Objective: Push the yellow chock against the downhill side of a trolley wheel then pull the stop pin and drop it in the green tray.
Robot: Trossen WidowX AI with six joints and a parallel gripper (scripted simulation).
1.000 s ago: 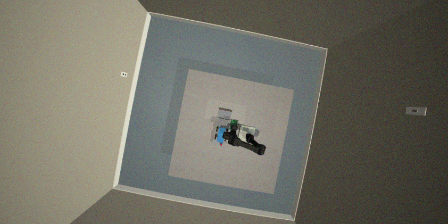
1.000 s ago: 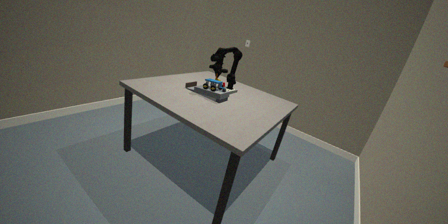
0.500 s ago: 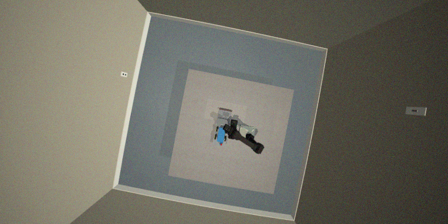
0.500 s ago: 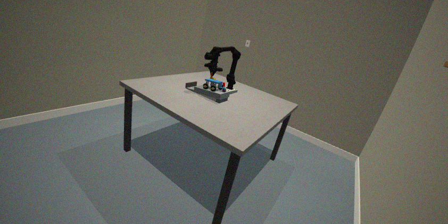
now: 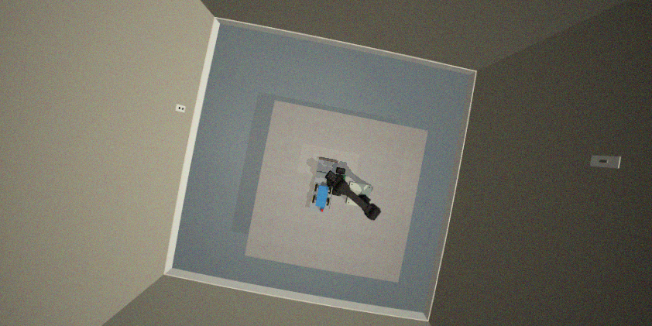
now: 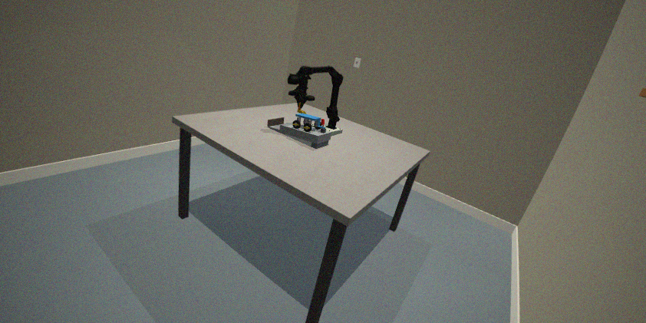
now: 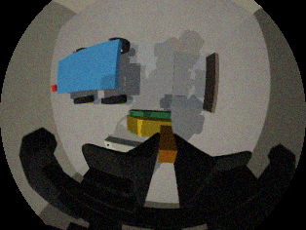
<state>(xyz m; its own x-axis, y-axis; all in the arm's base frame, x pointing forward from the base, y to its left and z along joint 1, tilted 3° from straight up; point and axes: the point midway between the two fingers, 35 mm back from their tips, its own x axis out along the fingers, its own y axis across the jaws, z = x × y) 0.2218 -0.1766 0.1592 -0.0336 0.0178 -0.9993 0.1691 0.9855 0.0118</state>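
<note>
My gripper is shut on the orange handle of the yellow chock. The chock hangs in the air beside the ramp, on the robot-base side, past the trolley's downhill end. The blue trolley stands on the ramp. The red-headed stop pin stands at its uphill end. The green tray is partly hidden behind the chock in the wrist view; the arm mostly covers it in the top view.
A dark upright board stands beyond the ramp's downhill end. The pale robot base plate lies beside the ramp. Everything stands on the table.
</note>
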